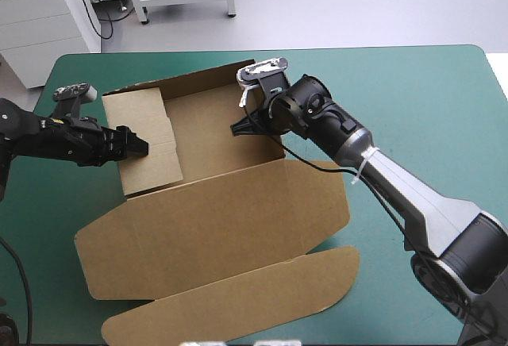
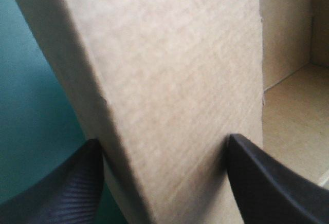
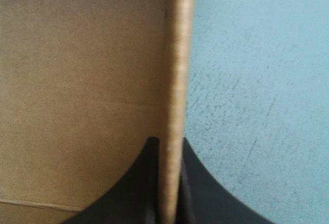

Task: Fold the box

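left gripper (image 1: 140, 146): mine, spread wide, not clamped. One black finger (image 2: 67, 183) is on the outer side of the box's left panel, the other on the inner side.
left panel (image 2: 169, 70): thick folded slab of brown board, tilted. It fills the gap between my fingers. Looks to touch both, but I can't confirm contact.
right gripper (image 1: 240, 128): mine, all but closed, pinching the box's right wall. In the right wrist view the board goes edge-on between the two finger bases (image 3: 168, 144).
right wall (image 3: 176, 54): upright, thin edge running straight ahead from the pinch. Tray interior is on one side of it, bare cover on the other.
box (image 1: 238, 203): on the left half of the table. It's a part-formed open tray toward the far side, with the rest of the sheet flat toward the near edge.
back wall (image 1: 198, 84): raised along the tray's far side.
tray floor (image 1: 210, 136): flat, showing between my two grippers.
lid (image 1: 198, 235): flat on the cover, joined to the tray's near side.
tuck flap (image 1: 238, 302): rounded ends, flat, joined to the lid on its near side, close to the table's near edge.
teal-green cover (image 1: 413, 92): bare to the right of the box. Also shows outside the left panel in the left wrist view.
arms: left comes in low from the table's left edge. Right reaches in from the near-right corner, passing over the lid's right corner.
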Controlling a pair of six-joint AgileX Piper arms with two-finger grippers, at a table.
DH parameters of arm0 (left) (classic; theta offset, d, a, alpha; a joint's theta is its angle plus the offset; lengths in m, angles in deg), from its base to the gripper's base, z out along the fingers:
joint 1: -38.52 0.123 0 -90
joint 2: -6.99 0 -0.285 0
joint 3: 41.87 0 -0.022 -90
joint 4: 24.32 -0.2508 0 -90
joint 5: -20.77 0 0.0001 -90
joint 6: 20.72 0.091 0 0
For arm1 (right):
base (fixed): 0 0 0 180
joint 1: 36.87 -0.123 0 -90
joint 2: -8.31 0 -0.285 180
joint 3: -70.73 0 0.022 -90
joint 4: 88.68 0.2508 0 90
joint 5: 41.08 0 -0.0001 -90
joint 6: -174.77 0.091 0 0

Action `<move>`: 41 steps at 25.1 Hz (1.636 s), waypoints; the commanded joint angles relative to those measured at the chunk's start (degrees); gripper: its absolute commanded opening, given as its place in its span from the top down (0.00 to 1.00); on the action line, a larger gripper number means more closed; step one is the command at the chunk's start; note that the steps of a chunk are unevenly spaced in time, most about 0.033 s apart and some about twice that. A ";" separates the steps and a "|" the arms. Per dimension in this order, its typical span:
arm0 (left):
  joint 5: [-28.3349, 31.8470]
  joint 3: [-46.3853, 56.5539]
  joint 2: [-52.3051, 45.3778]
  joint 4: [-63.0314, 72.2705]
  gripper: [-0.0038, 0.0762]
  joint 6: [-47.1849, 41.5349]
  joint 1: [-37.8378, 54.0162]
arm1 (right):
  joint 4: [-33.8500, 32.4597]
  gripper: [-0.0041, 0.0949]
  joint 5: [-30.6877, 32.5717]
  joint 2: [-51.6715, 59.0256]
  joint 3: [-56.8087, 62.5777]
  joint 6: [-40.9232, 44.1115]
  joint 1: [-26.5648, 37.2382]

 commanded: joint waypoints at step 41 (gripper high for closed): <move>9.44 -15.45 19.86 -25.47 0.96 -23.75 -28.74 | 10.75 0.98 15.95 1.82 1.53 -4.33 12.69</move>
